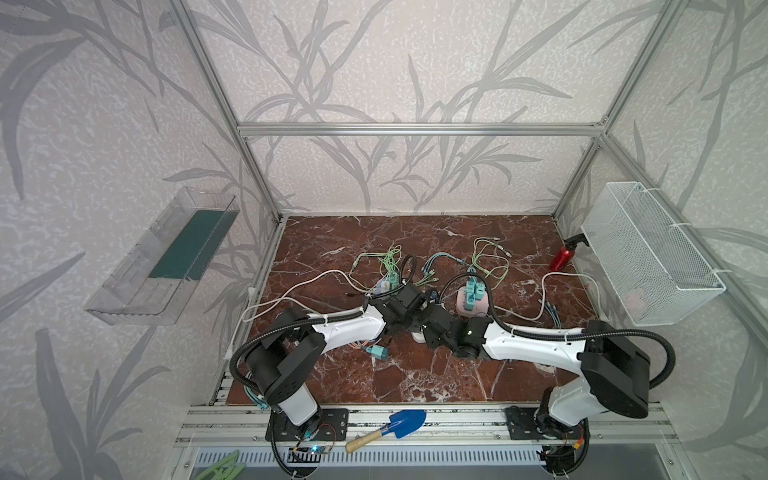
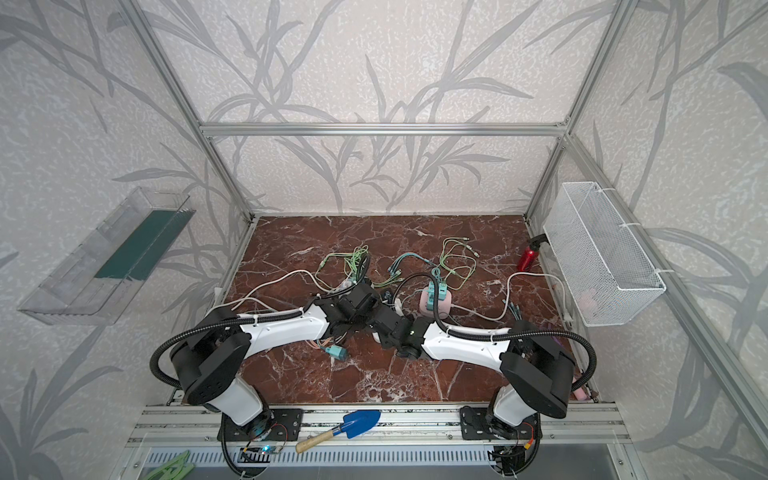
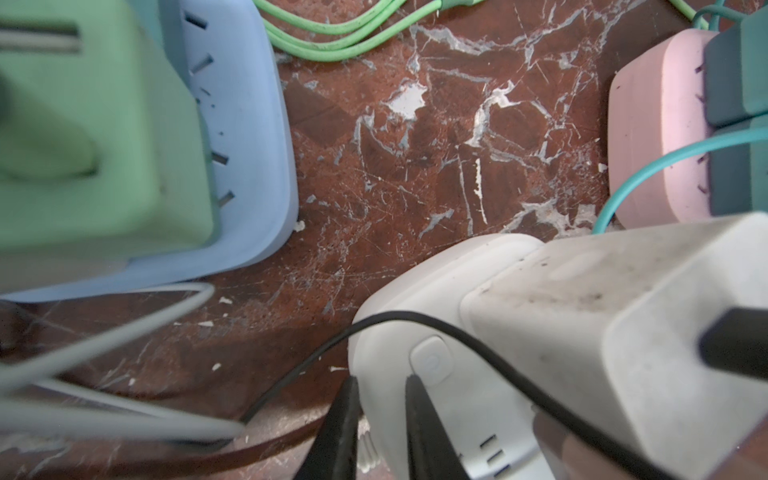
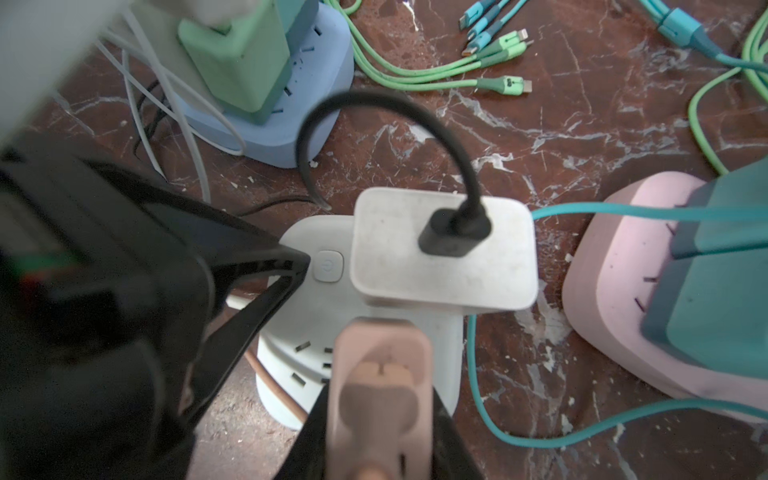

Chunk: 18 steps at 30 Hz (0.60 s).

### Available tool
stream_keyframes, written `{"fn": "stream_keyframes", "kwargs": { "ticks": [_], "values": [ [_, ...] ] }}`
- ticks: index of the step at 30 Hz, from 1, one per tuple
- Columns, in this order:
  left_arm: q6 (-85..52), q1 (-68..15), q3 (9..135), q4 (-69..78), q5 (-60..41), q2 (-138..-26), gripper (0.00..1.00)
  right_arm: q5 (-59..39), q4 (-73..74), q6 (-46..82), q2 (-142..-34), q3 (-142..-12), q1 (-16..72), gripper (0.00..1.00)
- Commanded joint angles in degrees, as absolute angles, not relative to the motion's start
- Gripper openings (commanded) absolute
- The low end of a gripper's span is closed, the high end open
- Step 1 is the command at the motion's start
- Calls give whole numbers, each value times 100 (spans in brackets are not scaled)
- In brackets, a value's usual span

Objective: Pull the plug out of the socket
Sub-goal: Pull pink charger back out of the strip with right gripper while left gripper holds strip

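While clenching right claw [image 4: 378, 401] on pink plug [image 4: 382, 357], pins white socket [image 4: 282, 361] at desk [image 1: 415, 374] centre with left claw [image 3: 382, 380] clamped on its edge; judged mid-pull; cannot tell whether prongs are free; shows both grips in wrist views only; hides them under arms in both top views.

Soft even light, faint shadows on surface [image 1: 415, 374], top views bow at edges, wrist views blur close-up pink plug [image 4: 380, 399], green charger [image 3: 95, 124].

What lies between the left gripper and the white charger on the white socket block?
Only the power button on the white socket block; the right wrist view shows it between left gripper and white charger.
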<state>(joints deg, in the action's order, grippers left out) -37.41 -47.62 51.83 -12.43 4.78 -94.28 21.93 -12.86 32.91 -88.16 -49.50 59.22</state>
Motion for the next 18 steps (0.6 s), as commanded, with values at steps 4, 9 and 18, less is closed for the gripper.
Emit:
{"fn": "stream_keyframes", "kwargs": {
  "ticks": [4, 9, 18],
  "values": [
    [-3674, -4790, 5093, -1804, 593, -9607, 22, 2163, -1432, 3312, -8810, -5072, 5893, 18],
    [-3683, -4790, 5036, -1713, 580, -9531, 22, 2176, -1422, 3313, -8548, -4904, 5897, 18],
    [-3604, -4793, 4972, -1506, 584, -9335, 24, 1923, -1266, 3540, -7853, -4370, 5957, 18]
  ]
}}
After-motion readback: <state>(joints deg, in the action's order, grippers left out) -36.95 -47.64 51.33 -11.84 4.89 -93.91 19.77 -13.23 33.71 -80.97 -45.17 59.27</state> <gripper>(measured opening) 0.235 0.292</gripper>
